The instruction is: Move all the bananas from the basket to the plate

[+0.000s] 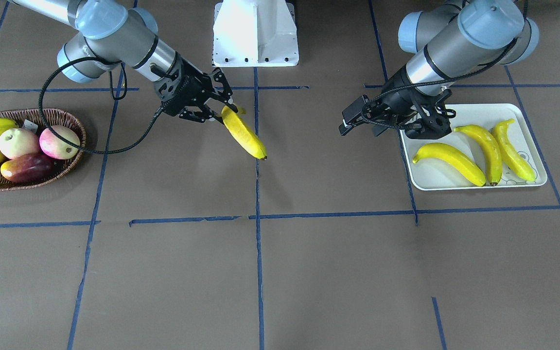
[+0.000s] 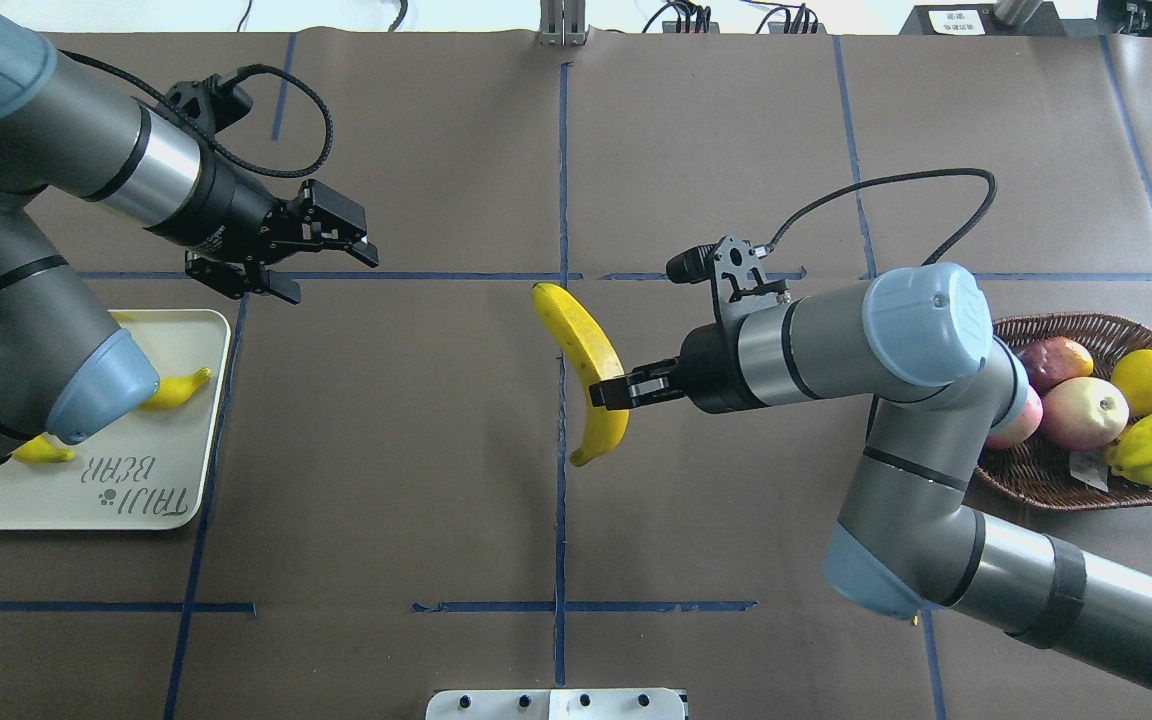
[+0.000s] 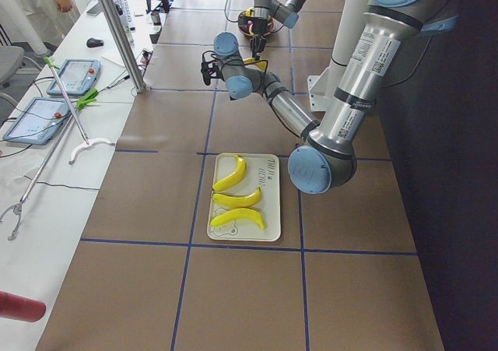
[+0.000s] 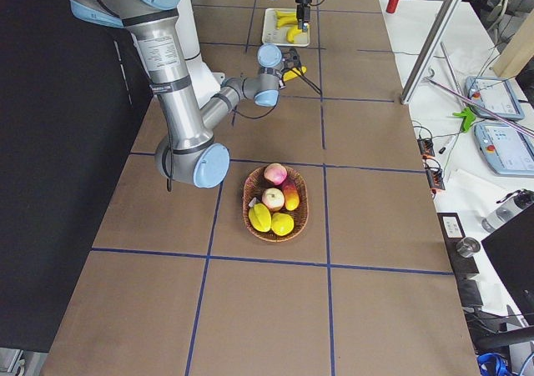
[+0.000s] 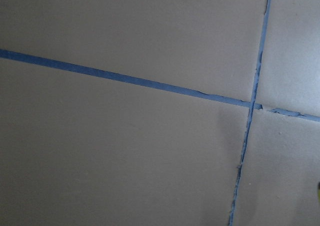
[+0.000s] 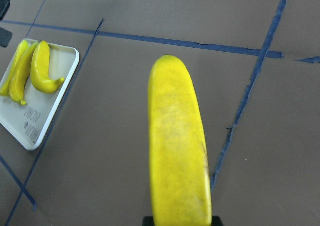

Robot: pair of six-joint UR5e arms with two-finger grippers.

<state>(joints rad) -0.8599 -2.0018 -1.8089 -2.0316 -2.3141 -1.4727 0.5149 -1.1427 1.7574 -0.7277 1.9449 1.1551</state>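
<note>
Banana (image 6: 177, 146) close under lens, clamped in my right jaws, mid-frame above table (image 2: 386, 450). Three bananas (image 1: 486, 146) on plate (image 1: 484, 114), right of front view. Left jaws spread, empty. Last carry; next, likely a hand-off.

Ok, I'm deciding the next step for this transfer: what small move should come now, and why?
Probably the left gripper should ease toward the banana's free end. The right gripper is shut on that banana over the table's middle, the plate lies far off on the left arm's side, and the left gripper is open and empty.
</note>
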